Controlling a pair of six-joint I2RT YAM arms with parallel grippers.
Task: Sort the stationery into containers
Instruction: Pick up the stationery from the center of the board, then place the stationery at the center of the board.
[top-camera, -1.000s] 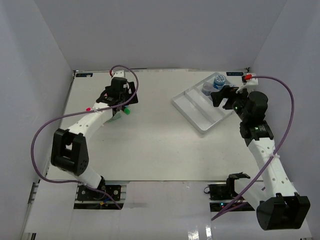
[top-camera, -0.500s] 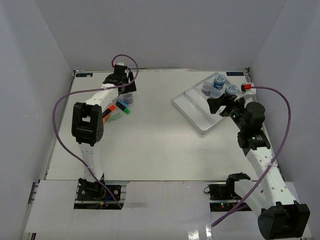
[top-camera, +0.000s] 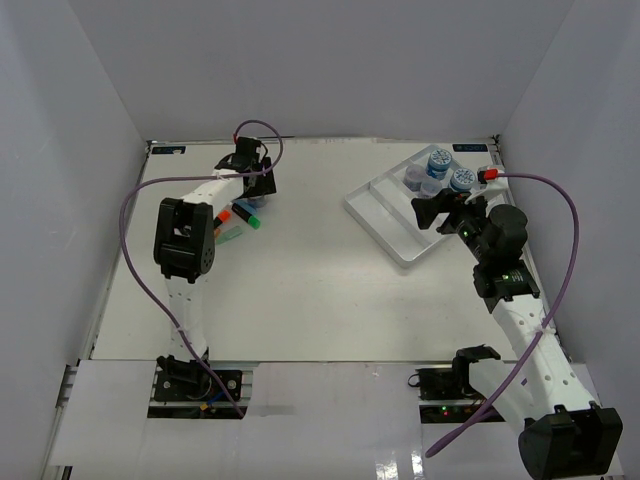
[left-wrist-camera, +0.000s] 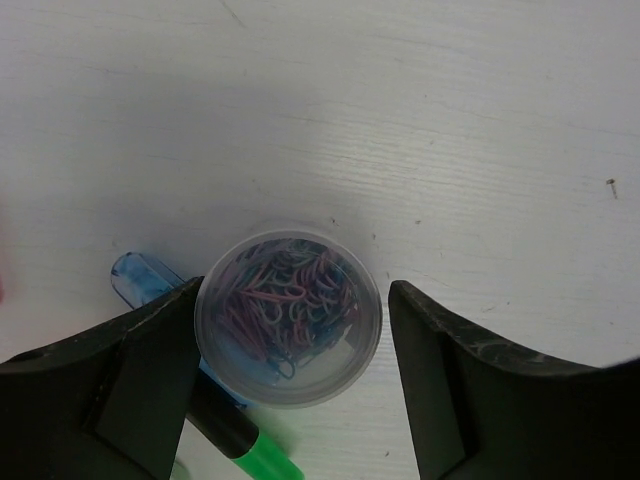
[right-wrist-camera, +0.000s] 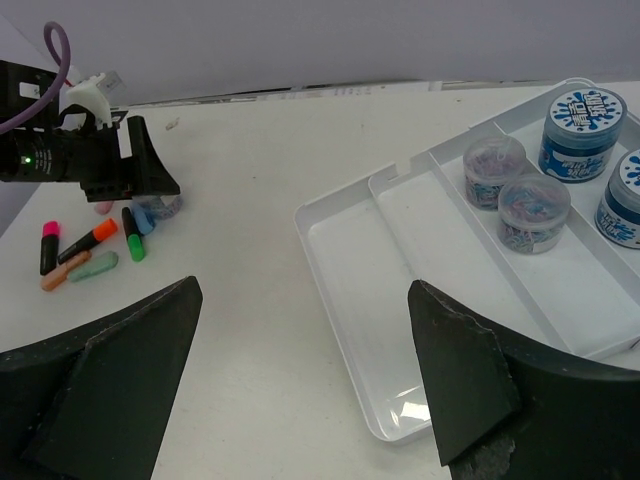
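Observation:
My left gripper (top-camera: 251, 188) is open at the far left of the table, its jaws on either side of a clear jar of coloured paper clips (left-wrist-camera: 288, 318). The left finger (left-wrist-camera: 160, 350) touches the jar and the right finger (left-wrist-camera: 440, 370) stands slightly off it. A blue marker (left-wrist-camera: 135, 275) and a green marker (left-wrist-camera: 265, 455) lie beside the jar. More markers, orange (top-camera: 240, 212) and pale green (top-camera: 228, 235), lie close by. My right gripper (top-camera: 433, 208) is open and empty above the white tray (top-camera: 385, 225). The tray's far compartment holds blue-lidded jars (right-wrist-camera: 586, 120) and clear jars (right-wrist-camera: 533, 212).
The tray's two nearer compartments (right-wrist-camera: 440, 300) hold nothing. Pink (right-wrist-camera: 48, 245) and orange (right-wrist-camera: 88, 238) markers show at the left of the right wrist view. White walls enclose the table at the back and on both sides.
My right gripper has drawn back from the tray's far compartment, uncovering a blue-lidded jar there. My left arm has stretched out and its gripper now sits around the clear jar.

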